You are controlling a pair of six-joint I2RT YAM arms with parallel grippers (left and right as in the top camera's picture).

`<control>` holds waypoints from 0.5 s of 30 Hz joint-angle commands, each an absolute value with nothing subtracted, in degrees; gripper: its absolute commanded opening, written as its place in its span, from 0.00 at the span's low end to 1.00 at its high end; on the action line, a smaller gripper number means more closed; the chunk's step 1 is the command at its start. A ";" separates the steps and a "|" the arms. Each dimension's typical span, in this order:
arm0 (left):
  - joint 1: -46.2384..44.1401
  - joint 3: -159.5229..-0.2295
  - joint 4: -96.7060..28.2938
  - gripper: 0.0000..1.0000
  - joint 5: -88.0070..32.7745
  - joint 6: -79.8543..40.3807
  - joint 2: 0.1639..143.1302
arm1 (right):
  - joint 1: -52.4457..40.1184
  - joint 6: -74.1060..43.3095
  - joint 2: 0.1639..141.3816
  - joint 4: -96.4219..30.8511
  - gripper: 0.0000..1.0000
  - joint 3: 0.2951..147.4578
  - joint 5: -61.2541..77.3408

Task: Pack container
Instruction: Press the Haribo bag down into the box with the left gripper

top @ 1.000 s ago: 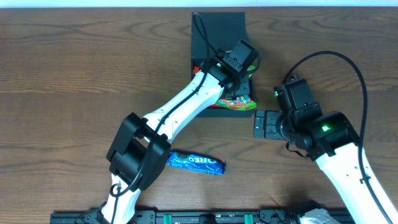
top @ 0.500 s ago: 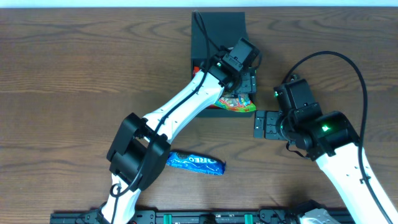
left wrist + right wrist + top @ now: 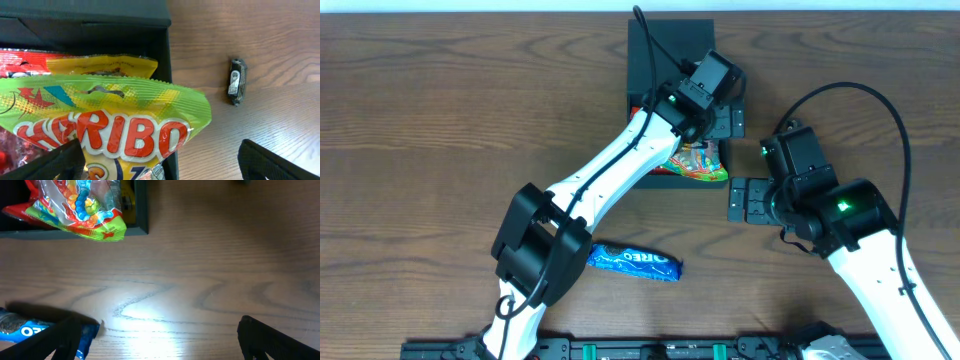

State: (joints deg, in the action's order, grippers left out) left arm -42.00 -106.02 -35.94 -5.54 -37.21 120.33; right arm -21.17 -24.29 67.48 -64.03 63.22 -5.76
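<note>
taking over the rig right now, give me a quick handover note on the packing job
Left gripper: open, empty, above the box's right side.
Right gripper: open, empty, over the table right of the box.
Box: lid open; candy bag lies on other packets inside, one end hanging over the edge.
Cookie packet: on the table, outside the box.
Done: candy bag in.
Left: tuck the bag, pack the cookie packet, close the lid.

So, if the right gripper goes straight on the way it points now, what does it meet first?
Most likely the bare table, clear of the container and the Haribo bag; depth is hard to judge.
</note>
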 commanded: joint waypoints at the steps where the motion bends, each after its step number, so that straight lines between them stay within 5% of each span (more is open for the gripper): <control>1: -41.47 -108.44 -36.01 0.97 -4.58 -35.94 120.60 | -20.99 -23.46 67.02 -64.14 0.99 63.02 -5.78; 15: -41.54 -108.16 -36.10 0.96 -1.10 -35.97 123.42 | -20.99 -23.49 67.02 -64.05 0.99 63.02 -5.78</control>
